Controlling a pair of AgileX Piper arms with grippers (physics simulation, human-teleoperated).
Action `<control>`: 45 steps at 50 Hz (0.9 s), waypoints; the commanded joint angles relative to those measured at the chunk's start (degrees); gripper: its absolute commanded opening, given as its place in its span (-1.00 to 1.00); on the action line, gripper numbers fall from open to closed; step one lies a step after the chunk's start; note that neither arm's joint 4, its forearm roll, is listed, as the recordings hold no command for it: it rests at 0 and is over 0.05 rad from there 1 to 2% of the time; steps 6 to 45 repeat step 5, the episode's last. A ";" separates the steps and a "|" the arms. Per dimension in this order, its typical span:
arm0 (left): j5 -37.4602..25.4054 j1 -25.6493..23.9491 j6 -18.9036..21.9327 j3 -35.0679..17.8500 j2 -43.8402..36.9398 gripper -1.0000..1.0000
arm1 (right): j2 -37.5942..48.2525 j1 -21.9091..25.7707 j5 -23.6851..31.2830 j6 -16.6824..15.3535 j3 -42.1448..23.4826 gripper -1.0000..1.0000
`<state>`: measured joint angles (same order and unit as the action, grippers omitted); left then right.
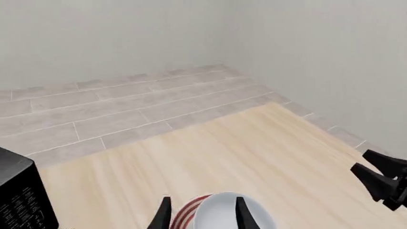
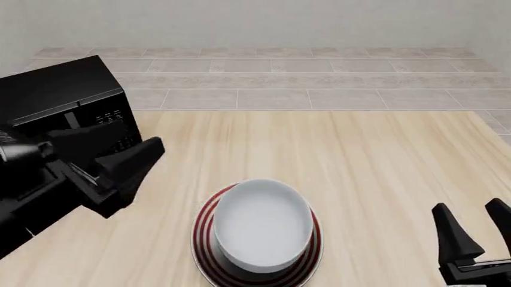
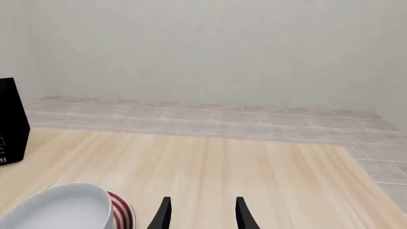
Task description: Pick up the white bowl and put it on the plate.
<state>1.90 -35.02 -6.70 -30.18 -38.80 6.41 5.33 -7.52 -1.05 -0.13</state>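
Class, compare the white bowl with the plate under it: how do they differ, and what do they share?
The white bowl is plain; the plate carries red rings round its rim. The bowl is deep, the plate flat. The bowl sits on top; the plate rests on the table. Both are round and white.

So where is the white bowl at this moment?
In the front view the white bowl sits on the plate at the table's near centre, between the left gripper and the right gripper, neither of which touches it.
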 commanded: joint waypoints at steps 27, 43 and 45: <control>-9.86 5.30 -1.31 -1.24 13.67 1.00 | -1.38 -0.13 0.99 0.49 0.08 1.00; -9.86 5.30 -1.31 -1.24 13.67 1.00 | -1.38 -0.13 0.99 0.49 0.08 1.00; -9.86 5.30 -1.31 -1.24 13.67 1.00 | -1.38 -0.13 0.99 0.49 0.08 1.00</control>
